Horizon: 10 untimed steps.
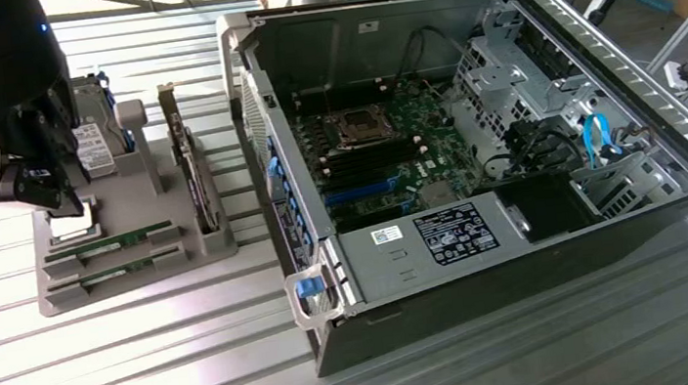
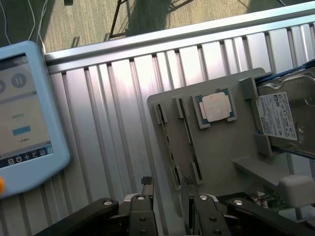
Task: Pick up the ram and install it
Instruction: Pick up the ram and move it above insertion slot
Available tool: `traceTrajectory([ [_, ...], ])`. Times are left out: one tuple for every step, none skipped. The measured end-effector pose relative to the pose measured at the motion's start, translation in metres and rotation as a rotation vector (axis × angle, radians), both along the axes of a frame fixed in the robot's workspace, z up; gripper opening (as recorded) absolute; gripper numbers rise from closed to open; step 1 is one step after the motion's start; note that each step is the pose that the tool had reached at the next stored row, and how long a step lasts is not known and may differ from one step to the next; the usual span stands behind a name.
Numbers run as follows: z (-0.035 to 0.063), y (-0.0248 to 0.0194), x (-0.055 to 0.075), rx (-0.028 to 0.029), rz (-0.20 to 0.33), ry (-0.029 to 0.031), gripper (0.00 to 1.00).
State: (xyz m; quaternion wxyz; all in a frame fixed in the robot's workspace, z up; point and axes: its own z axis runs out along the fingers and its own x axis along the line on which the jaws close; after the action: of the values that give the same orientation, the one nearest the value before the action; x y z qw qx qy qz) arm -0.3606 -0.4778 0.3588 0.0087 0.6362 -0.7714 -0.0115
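Pick-up step, I judge: my claw [image 2: 169,192] hangs wide open over the long thin green ram stick [image 2: 168,147] in its grey plastic holder [image 2: 221,150] (not yet touched), needing a square descent.

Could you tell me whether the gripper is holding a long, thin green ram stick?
No: both ram sticks sit in the grey plastic holder's slots, and the open gripper near them is empty.

The slatted table [image 1: 143,375] is being lit brightly by daylight — glare is being thrown off its ridges. The computer case [image 1: 299,45] is being left shaded inside. In the wrist view, thin shadows are being cast across the floor [image 2: 172,19].
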Motion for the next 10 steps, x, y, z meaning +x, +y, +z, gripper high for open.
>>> traceTrajectory([
  [-0.0004, 0.0000, 0.0000, 0.0000, 0.000, 0.0000, 0.36],
  [-0.0008, 0.0000, 0.0000, 0.0000, 0.001, 0.0000, 0.36],
  [-0.0016, 0.0000, 0.0000, 0.0000, 0.001, 0.0000, 0.36],
  [-0.0023, 0.0000, 0.0000, 0.0000, 0.002, 0.0000, 0.36],
  [-0.0027, 0.0000, 0.0000, 0.0000, 0.002, 0.0000, 0.36],
  [-0.0031, 0.0000, 0.0000, 0.0000, 0.002, -0.0001, 0.36],
  [-0.0036, 0.0000, 0.0000, 0.0000, 0.002, -0.0001, 0.36],
  [-0.0040, 0.0000, 0.0000, 0.0000, 0.003, 0.0000, 0.36],
  [-0.0044, 0.0000, 0.0000, 0.0000, 0.003, 0.0000, 0.36],
  [-0.0048, 0.0000, 0.0000, 0.0000, 0.003, 0.0000, 0.36],
])
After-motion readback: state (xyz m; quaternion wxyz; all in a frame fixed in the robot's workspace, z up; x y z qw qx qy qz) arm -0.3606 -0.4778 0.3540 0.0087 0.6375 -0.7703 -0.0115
